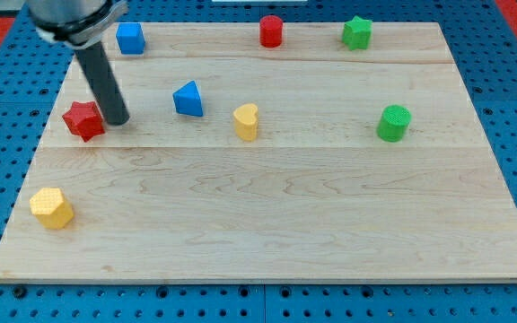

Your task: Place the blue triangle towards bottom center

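The blue triangle (188,99) sits on the wooden board (267,224) in the upper left part, left of the yellow heart-shaped block (247,121). My tip (117,120) rests on the board to the left of the blue triangle, about a block's width or two away, and right beside the red star block (83,119), nearly touching its right side. The rod rises up and to the left out of the view's top.
A blue cube (130,39) sits at the top left, a red cylinder (271,31) and a green star (357,32) along the top edge, a green cylinder (393,123) at the right, and a yellow hexagon block (52,207) at the lower left.
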Tool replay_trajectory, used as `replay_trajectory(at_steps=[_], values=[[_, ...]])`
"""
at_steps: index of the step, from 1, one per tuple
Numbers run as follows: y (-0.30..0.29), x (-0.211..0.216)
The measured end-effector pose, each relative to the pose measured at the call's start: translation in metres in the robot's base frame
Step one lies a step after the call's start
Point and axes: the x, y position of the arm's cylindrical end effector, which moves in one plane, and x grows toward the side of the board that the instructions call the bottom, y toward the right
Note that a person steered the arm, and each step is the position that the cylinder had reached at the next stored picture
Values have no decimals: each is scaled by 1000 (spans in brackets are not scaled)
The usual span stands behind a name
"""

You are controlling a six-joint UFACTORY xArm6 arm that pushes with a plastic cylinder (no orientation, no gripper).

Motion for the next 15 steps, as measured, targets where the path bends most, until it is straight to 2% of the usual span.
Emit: replay_trajectory(at_steps=[1,2,4,5,6,7,8,9,11,14,15], values=[[28,-42],[108,-44],[84,18],[68,-19],[43,-1],[40,36],[95,66],[101,64],[109,25],[148,85],[118,81]])
